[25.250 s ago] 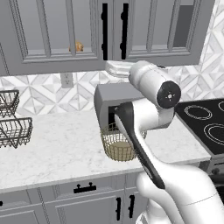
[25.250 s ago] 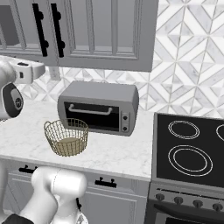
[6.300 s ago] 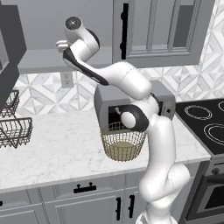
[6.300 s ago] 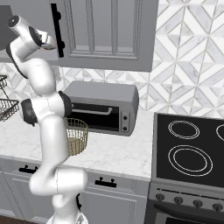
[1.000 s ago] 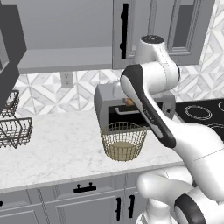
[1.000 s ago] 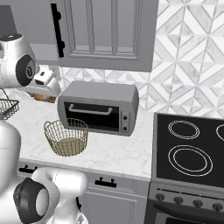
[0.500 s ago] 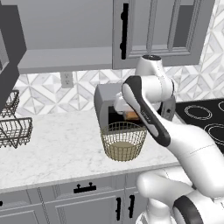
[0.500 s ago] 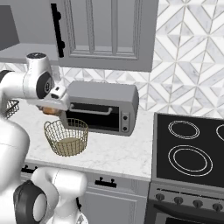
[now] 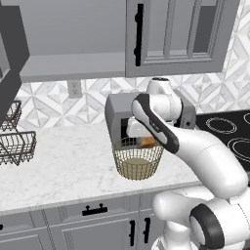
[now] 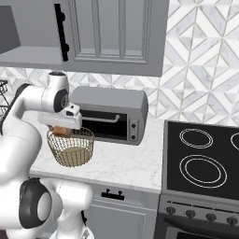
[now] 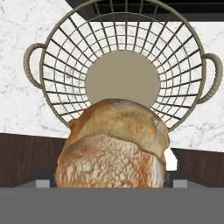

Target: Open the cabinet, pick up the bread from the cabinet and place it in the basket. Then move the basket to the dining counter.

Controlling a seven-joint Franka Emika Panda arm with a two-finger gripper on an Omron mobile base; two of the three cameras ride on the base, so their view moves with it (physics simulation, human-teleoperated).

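The arm bends over at the elbow, forearm angled down, wrist turned so the pincer (image 9: 141, 141) points downward directly above the basket (image 9: 136, 162). The pincer jaws stand wide, closed on the bread (image 11: 114, 144) held between them.

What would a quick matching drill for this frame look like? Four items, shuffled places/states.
Column 1:
1. bread
2. basket
3. cabinet
4. toaster oven

Column 2:
A. door swung open, shelf bare
B. on the counter, nothing lying on its woven base
C. between the gripper fingers, just above the basket rim
D. against the backsplash, behind the basket

Pairs: 1-C, 2-B, 3-A, 4-D
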